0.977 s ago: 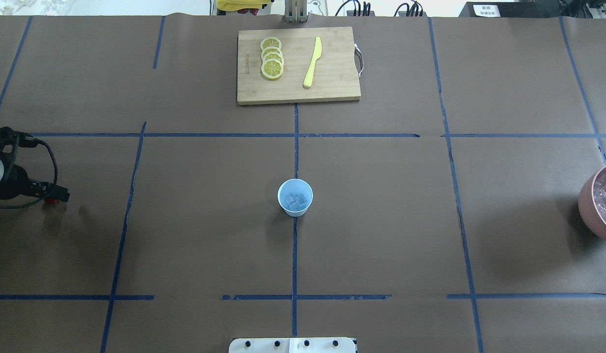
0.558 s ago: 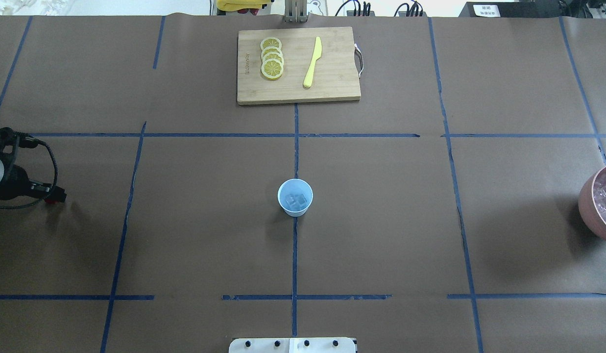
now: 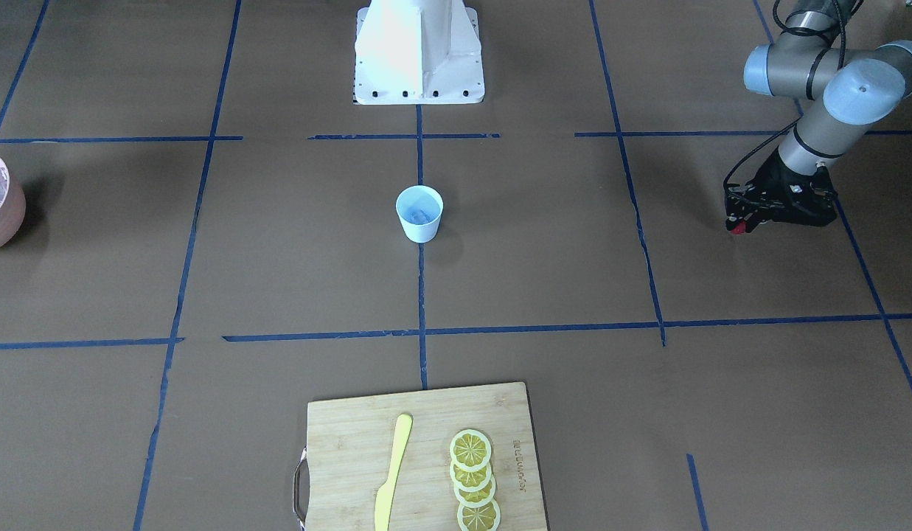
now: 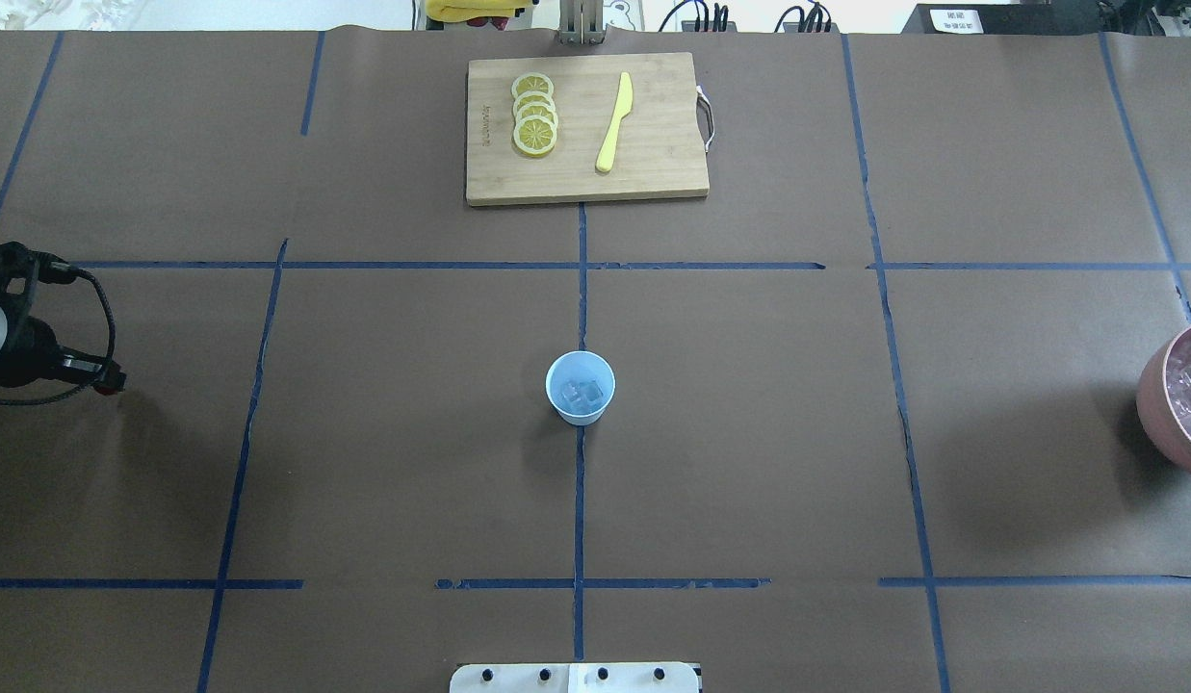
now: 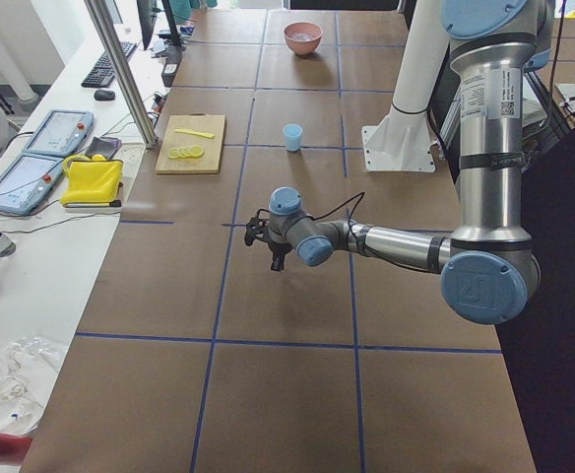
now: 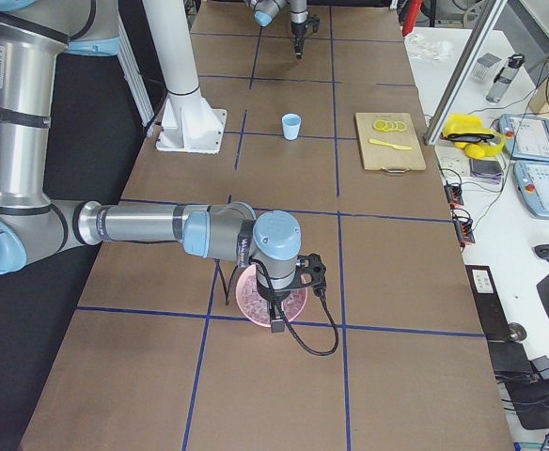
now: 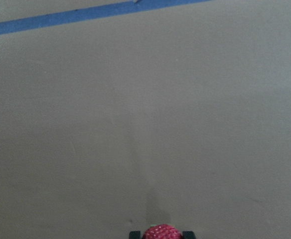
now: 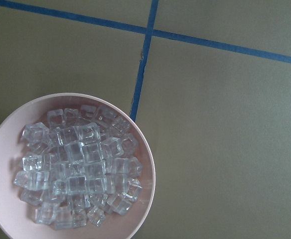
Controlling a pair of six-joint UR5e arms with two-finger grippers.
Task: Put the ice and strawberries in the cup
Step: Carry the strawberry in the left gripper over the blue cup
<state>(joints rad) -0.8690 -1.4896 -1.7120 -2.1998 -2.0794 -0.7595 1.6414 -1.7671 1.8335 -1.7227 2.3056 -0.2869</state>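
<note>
The pale-blue cup [image 4: 580,387] stands at the table's centre on a blue tape line, with a few clear ice cubes [image 4: 582,393] inside it. My left gripper [image 4: 106,385] hovers far off at the table's left side, shut on a red strawberry [image 7: 161,231] that shows between its black fingertips in the left wrist view. More ice [image 8: 78,167] fills a pink bowl [image 8: 146,167] at the far right. My right gripper [image 6: 276,324] hangs over that bowl. It shows only in the exterior right view, so I cannot tell whether it is open or shut.
A wooden cutting board [image 4: 653,178] lies at the far middle edge with lemon slices [image 4: 534,115] and a yellow knife [image 4: 614,122] on it. The robot base [image 3: 419,51] stands in front of the cup. Brown paper with blue tape lines covers the table.
My left gripper has drifted a little further left and slightly away from the robot, the strawberry still in it. The cup and the bowl have not moved.
</note>
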